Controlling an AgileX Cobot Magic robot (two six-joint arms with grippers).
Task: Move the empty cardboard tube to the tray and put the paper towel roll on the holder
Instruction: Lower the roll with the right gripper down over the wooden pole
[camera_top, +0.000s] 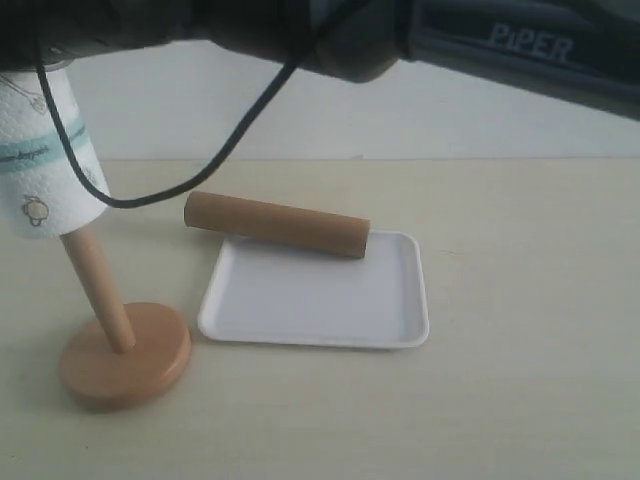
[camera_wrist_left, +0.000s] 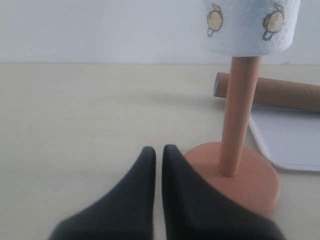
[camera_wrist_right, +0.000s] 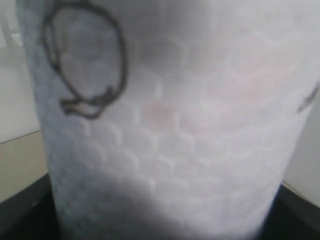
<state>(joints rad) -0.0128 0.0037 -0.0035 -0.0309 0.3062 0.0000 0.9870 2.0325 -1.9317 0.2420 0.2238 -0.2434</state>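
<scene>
Paper towel roll, apparently gripped, on holder

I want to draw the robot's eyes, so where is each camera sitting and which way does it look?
Exterior view: off the arms, looking down at the tray, cardboard tube and holder; the right arm crosses the top.
Left wrist view: low over the table behind the shut left hand, facing the holder.
Right wrist view: pressed against the paper towel roll; the right hand's dark fingers flank it.
Exterior and left wrist views share holder, tube, tray, roll.
</scene>
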